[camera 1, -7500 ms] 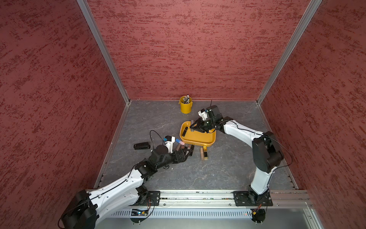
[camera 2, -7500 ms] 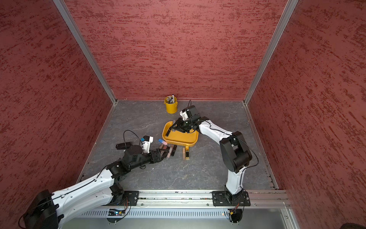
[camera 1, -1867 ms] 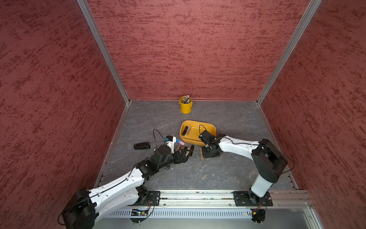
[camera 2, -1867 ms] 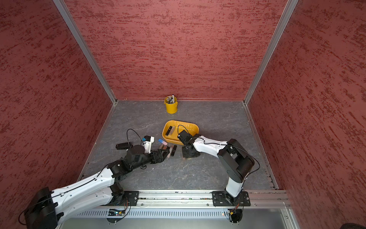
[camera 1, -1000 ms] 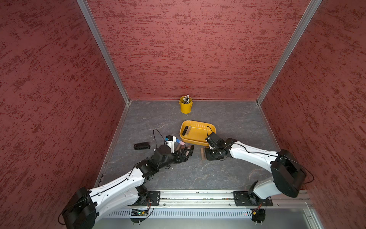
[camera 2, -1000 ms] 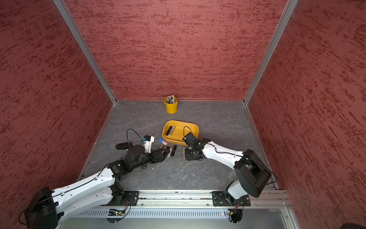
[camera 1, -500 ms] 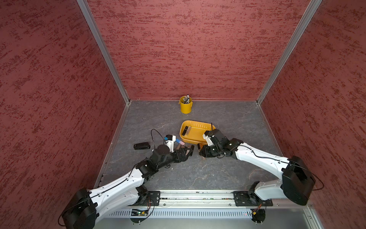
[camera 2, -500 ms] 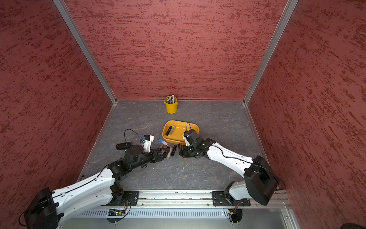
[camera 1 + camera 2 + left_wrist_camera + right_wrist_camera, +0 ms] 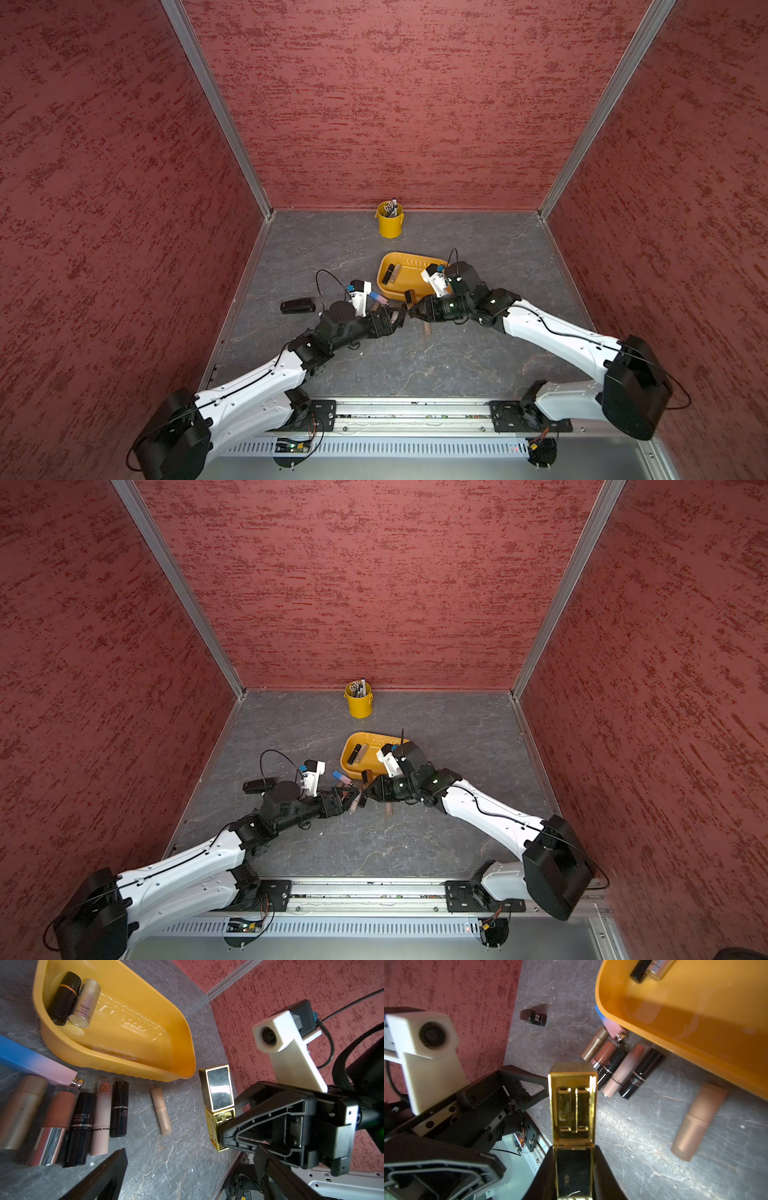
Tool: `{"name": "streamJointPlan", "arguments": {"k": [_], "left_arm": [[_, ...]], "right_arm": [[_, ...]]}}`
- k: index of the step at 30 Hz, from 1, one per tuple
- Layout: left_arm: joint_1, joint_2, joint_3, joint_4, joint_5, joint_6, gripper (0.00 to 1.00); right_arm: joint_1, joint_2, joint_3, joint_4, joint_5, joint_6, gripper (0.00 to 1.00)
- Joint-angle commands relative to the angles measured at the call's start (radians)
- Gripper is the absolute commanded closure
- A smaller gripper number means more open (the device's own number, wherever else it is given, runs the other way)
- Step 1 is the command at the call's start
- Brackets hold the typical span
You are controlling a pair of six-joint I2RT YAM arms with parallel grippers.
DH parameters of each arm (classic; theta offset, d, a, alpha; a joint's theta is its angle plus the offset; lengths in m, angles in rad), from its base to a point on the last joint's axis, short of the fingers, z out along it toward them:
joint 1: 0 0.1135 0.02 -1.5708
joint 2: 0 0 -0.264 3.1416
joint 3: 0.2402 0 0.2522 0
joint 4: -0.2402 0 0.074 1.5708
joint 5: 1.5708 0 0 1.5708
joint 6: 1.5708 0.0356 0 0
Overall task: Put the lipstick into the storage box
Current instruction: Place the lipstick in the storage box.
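With the right gripper (image 9: 574, 1159) pinching the gold square lipstick (image 9: 220, 1095) just beside the storage box (image 9: 116, 1059) and the left gripper (image 9: 348, 802) spread empty, lift over the rim, lower near the 2 lipsticks (image 9: 74, 999) inside, then release.

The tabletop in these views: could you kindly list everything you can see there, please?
storage box: one, yellow-orange, mid-table.
lipsticks in the box: two, black and silver, side by side at one end.
gold lipstick: one, gold with mirrored cap, gripped outside the box.
row of lipsticks: five, bronze, brown, black, pale pink, black, on the table beside the box.
tan lipstick: one, tan, lying alone near the box.
carton: one, blue fading to pink, beside the box.
black case: one, black, apart, on the left arm's side.
bucket: one, yellow, by the back wall, holding pens.
left tool: one, black, open, empty.
right tool: one, black, shut on the gold lipstick.
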Motion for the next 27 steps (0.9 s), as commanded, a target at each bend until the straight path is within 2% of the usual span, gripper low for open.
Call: {"name": "streamJointPlan", "arguments": {"k": [1,9,22,27], "left_arm": [[0.031,0.007,0.019,0.073,0.069,-0.001,0.00],[0.103,0.049,0.042,0.162,0.206,-0.026,0.00],[0.143,0.145,0.086,0.259,0.324,-0.080,0.00],[0.160,0.167,0.104,0.253,0.335,-0.080,0.00]], "right_arm": [[-0.019,-0.012,0.014,0.068,-0.075,0.015,0.84],[-0.084,0.012,0.059,0.102,-0.095,0.049,0.84],[-0.175,0.227,0.246,0.059,-0.128,0.088,0.84],[-0.198,0.326,0.308,0.042,-0.122,0.135,0.84]]}}
